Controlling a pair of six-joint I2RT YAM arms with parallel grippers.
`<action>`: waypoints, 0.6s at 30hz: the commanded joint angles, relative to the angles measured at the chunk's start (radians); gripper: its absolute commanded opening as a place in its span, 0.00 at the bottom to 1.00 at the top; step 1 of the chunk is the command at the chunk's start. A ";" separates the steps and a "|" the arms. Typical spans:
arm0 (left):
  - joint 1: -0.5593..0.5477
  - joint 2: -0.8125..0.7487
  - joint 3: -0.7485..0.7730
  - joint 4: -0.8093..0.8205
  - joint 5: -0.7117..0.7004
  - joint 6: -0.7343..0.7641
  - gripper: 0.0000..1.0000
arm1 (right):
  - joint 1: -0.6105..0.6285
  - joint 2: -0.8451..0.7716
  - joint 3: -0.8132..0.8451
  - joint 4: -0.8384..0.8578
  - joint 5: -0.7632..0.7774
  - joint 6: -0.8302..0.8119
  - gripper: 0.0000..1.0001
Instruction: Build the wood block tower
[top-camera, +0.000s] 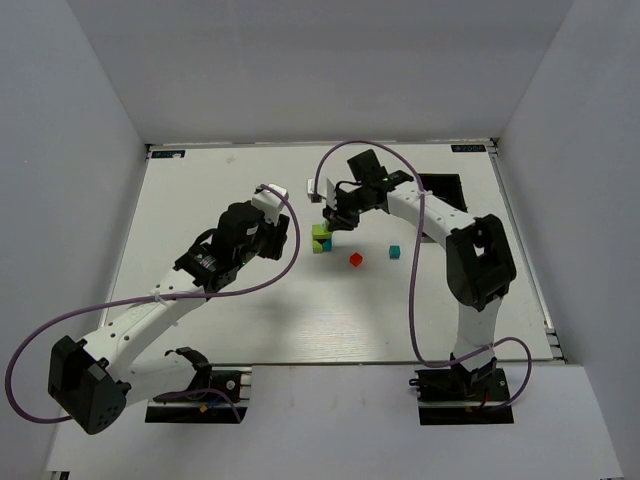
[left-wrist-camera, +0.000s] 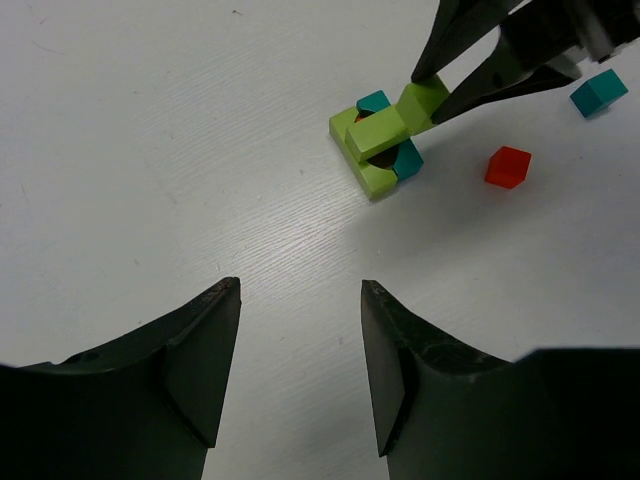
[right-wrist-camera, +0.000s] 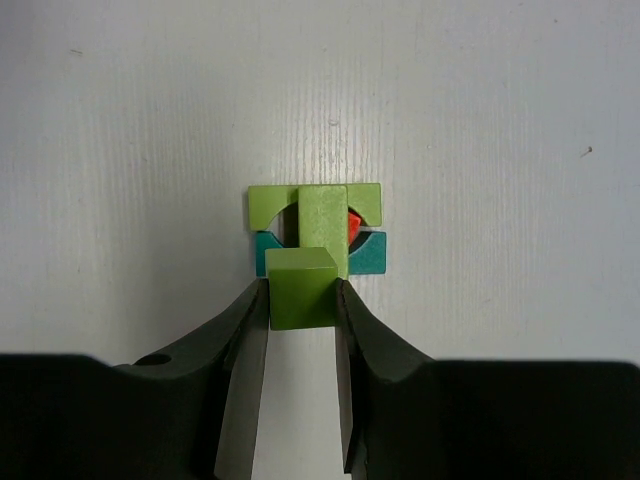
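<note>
My left gripper (left-wrist-camera: 300, 290) hangs nearest me over the table (left-wrist-camera: 150, 150). Its two dark, smooth jaws are spread apart with nothing between them. The table is white, with fine wood lines.

Farther out, near the middle of the table, stands the tower (left-wrist-camera: 375, 150). It is low, made of lime and teal wood pieces with round cut-outs, and a bit of red shows inside. My right gripper (right-wrist-camera: 301, 285) is squeezed on a lime block (right-wrist-camera: 302, 300) with flat sides, right above the tower.

Just right of the tower lie a red cube (left-wrist-camera: 508, 166) and a teal cube (left-wrist-camera: 598, 92), apart from each other.

A flat black tray (top-camera: 440, 187) sits by the far edge, towards the right corner.
</note>
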 joint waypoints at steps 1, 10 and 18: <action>0.006 -0.022 -0.003 0.008 -0.002 0.005 0.62 | 0.030 0.032 0.074 0.010 0.052 0.053 0.00; 0.006 -0.022 -0.003 0.008 -0.002 0.005 0.62 | 0.079 0.103 0.152 -0.024 0.111 0.039 0.00; 0.006 -0.022 -0.003 0.008 -0.011 0.005 0.62 | 0.093 0.150 0.210 -0.064 0.147 0.021 0.00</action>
